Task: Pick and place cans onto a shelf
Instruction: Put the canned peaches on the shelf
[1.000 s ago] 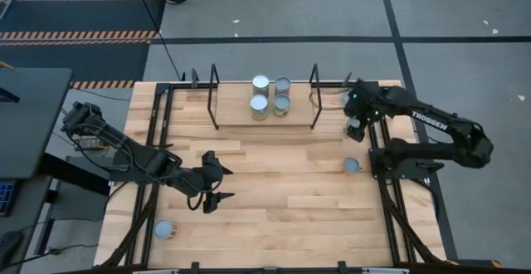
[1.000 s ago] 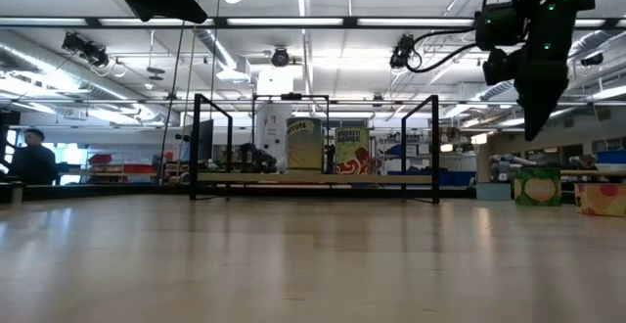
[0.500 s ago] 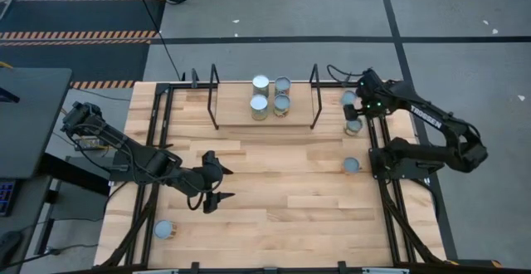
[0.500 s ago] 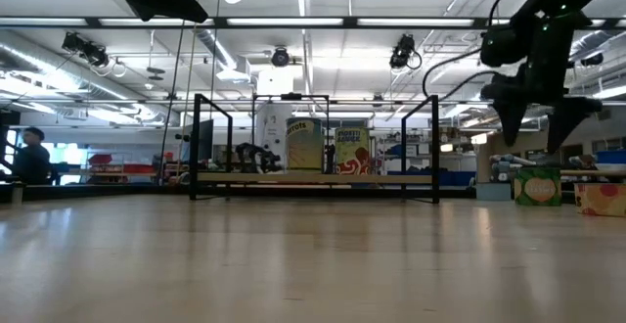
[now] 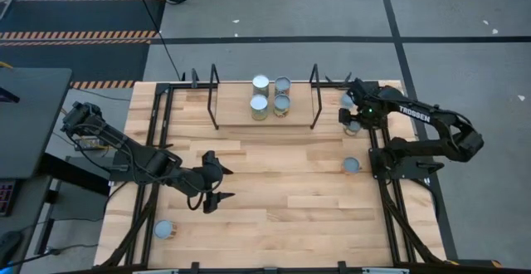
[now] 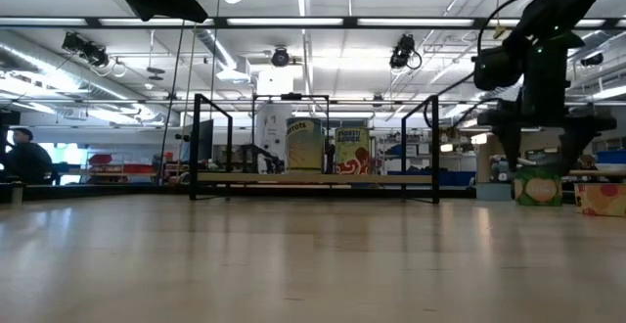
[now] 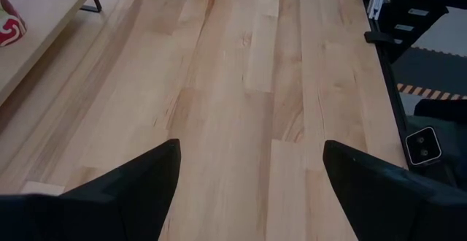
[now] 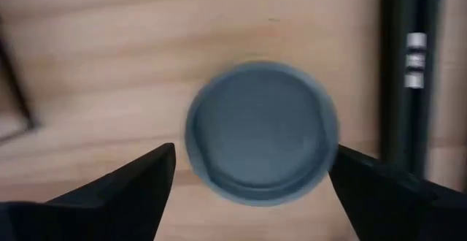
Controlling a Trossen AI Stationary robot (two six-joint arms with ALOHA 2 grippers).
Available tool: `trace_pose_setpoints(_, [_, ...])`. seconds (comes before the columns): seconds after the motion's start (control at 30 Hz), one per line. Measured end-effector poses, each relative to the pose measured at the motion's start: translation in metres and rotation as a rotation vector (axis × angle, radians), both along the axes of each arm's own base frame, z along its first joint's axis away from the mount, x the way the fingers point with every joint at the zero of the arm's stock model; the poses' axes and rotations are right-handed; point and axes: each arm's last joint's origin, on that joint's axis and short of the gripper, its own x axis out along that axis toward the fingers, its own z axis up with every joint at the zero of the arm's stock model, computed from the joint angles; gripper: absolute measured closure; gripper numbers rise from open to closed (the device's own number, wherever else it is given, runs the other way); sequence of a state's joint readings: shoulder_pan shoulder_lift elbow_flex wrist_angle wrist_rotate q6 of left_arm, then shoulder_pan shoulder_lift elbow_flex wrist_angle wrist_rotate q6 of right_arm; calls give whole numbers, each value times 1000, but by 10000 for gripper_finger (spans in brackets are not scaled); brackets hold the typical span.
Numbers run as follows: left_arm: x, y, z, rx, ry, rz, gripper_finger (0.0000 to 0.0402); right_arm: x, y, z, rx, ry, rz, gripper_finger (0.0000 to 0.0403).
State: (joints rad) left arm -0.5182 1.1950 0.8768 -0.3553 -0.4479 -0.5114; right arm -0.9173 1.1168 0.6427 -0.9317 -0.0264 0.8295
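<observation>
The left pincer [image 5: 214, 185] was kept idle, spread over bare desk [image 5: 282, 191], one can [image 5: 163, 228] lying near the near-left corner. Four cans [image 5: 270, 95] stood on the shelf [image 5: 236, 112]; on their labels no word could be made out for certain. Over the last second the right pincer [image 5: 352, 118] had been swung down and spread over a can [image 8: 261, 128] right of the shelf, so a grasp seemed imminent. "TROSSEN" was read on that arm.

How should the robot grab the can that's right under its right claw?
From straight above, by its round sides. The can stands upright, top facing up, and the open right gripper hangs over it with a finger on each side, so lowering and squeezing likely works.
</observation>
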Motion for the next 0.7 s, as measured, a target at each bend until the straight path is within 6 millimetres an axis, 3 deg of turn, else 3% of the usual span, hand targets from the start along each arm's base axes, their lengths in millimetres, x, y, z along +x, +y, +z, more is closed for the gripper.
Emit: trace_pose_setpoints(0.7, [0,0,0,0,0,0,61,4,-7,-14,-164,32,-57,57])
